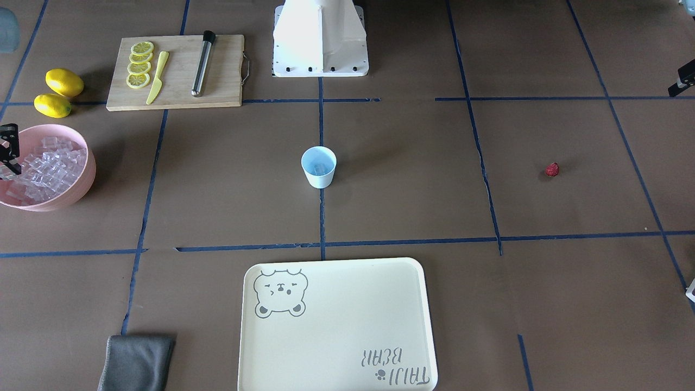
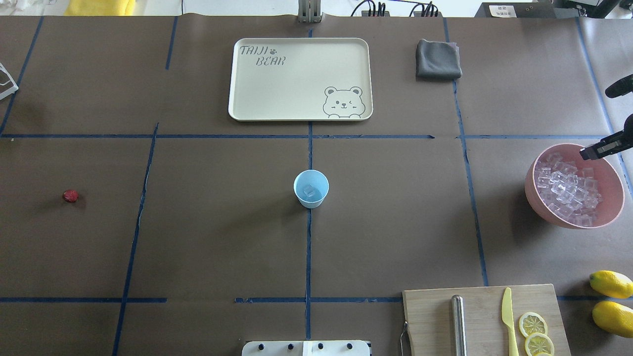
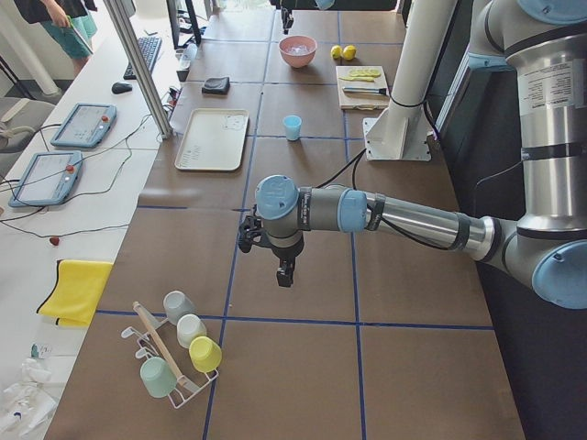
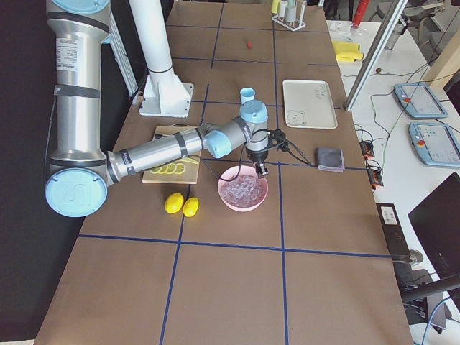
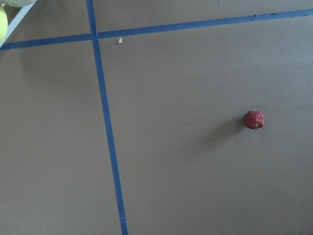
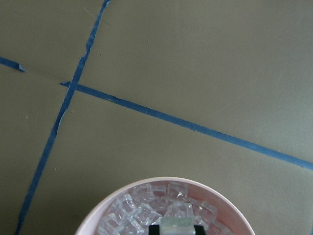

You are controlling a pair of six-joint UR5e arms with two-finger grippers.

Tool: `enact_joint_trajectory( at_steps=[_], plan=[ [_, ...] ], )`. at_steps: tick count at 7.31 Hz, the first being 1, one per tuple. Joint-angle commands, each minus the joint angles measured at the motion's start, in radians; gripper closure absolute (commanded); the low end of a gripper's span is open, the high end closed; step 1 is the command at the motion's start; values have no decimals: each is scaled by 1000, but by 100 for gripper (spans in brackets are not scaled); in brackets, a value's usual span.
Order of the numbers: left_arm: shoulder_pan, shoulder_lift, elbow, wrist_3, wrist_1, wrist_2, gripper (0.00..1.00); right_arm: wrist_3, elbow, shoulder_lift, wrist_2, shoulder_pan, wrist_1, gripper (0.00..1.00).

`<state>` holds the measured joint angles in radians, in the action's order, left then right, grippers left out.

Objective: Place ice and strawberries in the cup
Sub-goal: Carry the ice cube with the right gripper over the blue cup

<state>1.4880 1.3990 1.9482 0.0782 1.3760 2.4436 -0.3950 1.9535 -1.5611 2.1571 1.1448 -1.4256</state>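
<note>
The pale blue cup (image 2: 311, 188) (image 1: 318, 166) stands upright at the table's middle with one ice cube (image 2: 310, 190) inside. The pink bowl (image 2: 528, 183) (image 1: 90, 169) holds many ice cubes (image 2: 566, 190) (image 6: 146, 205). My right gripper (image 2: 587, 154) (image 1: 11, 163) hovers over the bowl's far rim; in the right wrist view it is shut on a clear cube (image 6: 177, 227). The strawberry (image 2: 70, 196) (image 1: 552, 169) (image 5: 254, 119) lies alone on the table. My left gripper (image 3: 284, 272) hangs above the table near it; its fingers do not show in the left wrist view.
A cream bear tray (image 2: 296, 74) lies beyond the cup. A cutting board (image 2: 484, 321) carries lemon slices, a yellow knife and a metal rod. Two lemons (image 2: 612, 284) lie beside it. A grey cloth (image 2: 437, 59) lies near the tray. A cup rack (image 3: 174, 353) stands at the left end.
</note>
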Motion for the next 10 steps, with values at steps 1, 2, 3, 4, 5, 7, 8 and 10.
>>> enact_joint_trajectory(
  at_steps=[1, 2, 3, 4, 5, 7, 8, 10],
  plan=[
    [0, 0, 0, 0, 0, 0, 0, -234, 19, 149, 1, -46, -76, 100],
    [0, 0, 0, 0, 0, 0, 0, -345, 18, 226, -5, -127, -81, 100],
    [0, 0, 0, 0, 0, 0, 0, -498, 9, 351, -41, -242, -143, 100],
    [0, 2, 0, 0, 0, 0, 0, -625, -5, 498, -142, -345, -251, 100],
    [0, 3, -2, 0, 0, 0, 0, -693, -28, 609, -202, -414, -327, 100],
    [0, 2, -6, 0, 0, 0, 0, -821, -138, 766, -259, -526, -331, 100],
    [0, 2, -8, 0, 0, 0, 0, -853, -231, 842, -345, -589, -328, 100],
    [-18, 2, -9, 0, 0, 0, 0, -883, -326, 895, -362, -634, -325, 100]
  ],
)
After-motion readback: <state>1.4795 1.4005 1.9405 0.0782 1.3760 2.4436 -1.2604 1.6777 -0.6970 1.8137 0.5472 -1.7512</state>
